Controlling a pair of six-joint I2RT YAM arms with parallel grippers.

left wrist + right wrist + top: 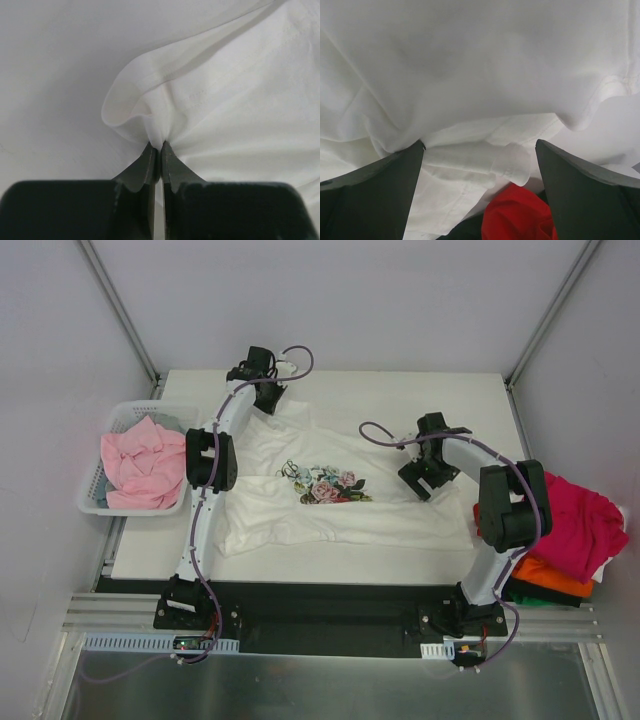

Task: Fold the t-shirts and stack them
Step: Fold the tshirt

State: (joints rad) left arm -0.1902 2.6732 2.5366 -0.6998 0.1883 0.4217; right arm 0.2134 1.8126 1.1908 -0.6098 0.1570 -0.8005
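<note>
A white t-shirt with a flower print [330,483] lies spread across the middle of the table. My left gripper [272,398] is at its far left corner. In the left wrist view that gripper [160,146] is shut on a pinched fold of the white cloth [220,95]. My right gripper [421,484] hovers over the shirt's right part. It [480,146] stands open, with rumpled white hem [485,160] between the fingers and nothing gripped. A pale pink tee [143,468] fills the basket. Magenta [580,525], orange [556,580] and dark [528,593] tees are piled at the right edge.
The white lattice basket [92,502] sits off the table's left edge. Red cloth [520,217] and a dark patch [465,231] show below the right gripper's fingers. A metal rail [300,615] runs along the near edge by the arm bases.
</note>
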